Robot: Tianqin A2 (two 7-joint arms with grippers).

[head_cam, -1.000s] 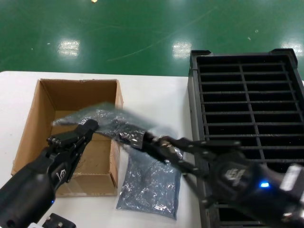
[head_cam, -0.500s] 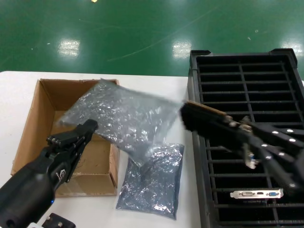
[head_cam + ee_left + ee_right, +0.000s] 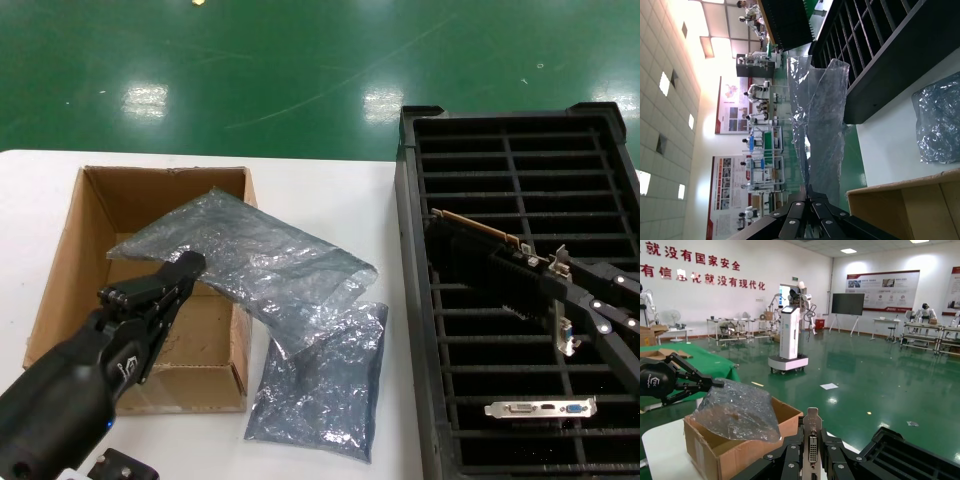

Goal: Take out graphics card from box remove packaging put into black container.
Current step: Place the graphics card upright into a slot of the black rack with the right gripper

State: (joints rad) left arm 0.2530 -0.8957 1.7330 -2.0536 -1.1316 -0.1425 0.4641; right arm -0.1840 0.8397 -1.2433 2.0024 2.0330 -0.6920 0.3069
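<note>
- Right claw [image 3: 555, 285] clamps the graphics card [image 3: 490, 255] by its bracket end, over the black container [image 3: 520, 140]; card's long axis runs at a slant to the slots.
- Left claw [image 3: 185, 268] pinches the empty packaging [image 3: 260, 265] at the box [image 3: 95, 215].

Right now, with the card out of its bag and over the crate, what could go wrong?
1. The right tool holds the graphics card tilted across the ribs of the black container; lowered that way, it may jam rather than enter a slot.
2. The left tool holds the emptied packaging, in the air above the box wall; it could snag there.
</note>
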